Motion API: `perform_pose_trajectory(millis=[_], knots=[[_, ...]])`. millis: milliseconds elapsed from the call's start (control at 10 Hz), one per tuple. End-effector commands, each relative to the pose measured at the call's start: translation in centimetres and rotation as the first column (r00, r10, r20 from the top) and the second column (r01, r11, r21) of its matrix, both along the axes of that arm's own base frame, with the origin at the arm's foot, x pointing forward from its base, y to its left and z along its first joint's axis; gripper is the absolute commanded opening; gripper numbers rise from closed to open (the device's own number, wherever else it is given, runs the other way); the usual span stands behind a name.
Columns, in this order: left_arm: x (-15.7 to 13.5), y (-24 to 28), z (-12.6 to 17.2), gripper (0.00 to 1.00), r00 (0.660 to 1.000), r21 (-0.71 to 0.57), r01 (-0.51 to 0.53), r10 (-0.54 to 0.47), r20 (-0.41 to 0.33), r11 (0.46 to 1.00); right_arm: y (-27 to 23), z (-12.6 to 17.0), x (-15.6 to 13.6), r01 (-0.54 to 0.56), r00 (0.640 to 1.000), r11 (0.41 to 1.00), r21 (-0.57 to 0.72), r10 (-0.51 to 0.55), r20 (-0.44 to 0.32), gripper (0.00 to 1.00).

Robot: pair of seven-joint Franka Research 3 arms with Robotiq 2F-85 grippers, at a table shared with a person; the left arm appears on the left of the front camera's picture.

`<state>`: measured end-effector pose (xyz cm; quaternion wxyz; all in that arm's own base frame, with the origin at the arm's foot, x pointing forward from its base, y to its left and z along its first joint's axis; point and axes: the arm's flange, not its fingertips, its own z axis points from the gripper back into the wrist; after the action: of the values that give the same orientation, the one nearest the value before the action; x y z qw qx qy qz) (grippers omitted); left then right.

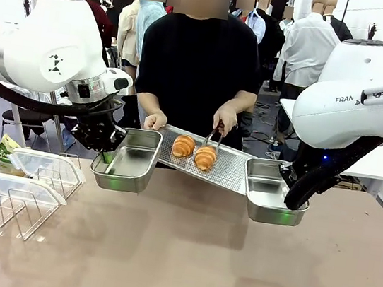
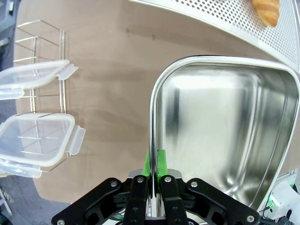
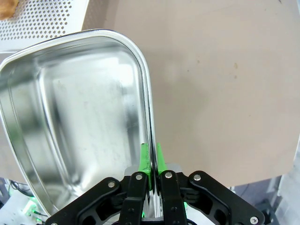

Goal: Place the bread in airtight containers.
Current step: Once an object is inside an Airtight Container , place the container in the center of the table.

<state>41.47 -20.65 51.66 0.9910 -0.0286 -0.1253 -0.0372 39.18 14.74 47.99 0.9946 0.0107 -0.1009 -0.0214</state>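
Note:
Two golden croissant-shaped pieces of bread (image 1: 183, 145) (image 1: 205, 157) lie on a perforated steel tray (image 1: 227, 170) that a person holds at the far side. The person's other hand grips the right roll with tongs (image 1: 215, 136). My left gripper (image 2: 152, 165) is shut on the rim of an empty steel container (image 2: 220, 136), held above the table at the tray's left (image 1: 126, 159). My right gripper (image 3: 150, 157) is shut on the rim of a second empty container (image 3: 75, 122), held at the tray's right (image 1: 270, 192). One roll's end (image 2: 267, 10) shows in the left wrist view.
A wire rack (image 1: 27, 199) at the table's left carries two translucent lids (image 1: 44, 163) (image 1: 18, 187), also seen from the left wrist (image 2: 35, 145). A green-and-white packet (image 1: 6, 150) lies behind them. Bare brown tabletop (image 1: 190, 257) spreads in front.

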Motion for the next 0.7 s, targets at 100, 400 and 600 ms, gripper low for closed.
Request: perform_pose_trajectory(millis=[100,400,600], knots=[[0.09,0.16,0.41,0.0,1.0,-0.005,-0.002,0.002,0.005,1.0,-0.01,0.27,-0.18,0.01,1.0,1.0,0.01,-0.01,0.003,0.0],[0.09,0.16,0.41,0.0,1.0,-0.005,-0.002,0.002,0.005,1.0,-0.01,0.27,-0.18,0.01,1.0,1.0,0.01,-0.01,0.003,0.0],[0.09,0.16,0.41,0.0,1.0,-0.005,-0.002,0.002,0.005,1.0,-0.01,0.27,-0.18,0.01,1.0,1.0,0.01,-0.01,0.003,0.0]])
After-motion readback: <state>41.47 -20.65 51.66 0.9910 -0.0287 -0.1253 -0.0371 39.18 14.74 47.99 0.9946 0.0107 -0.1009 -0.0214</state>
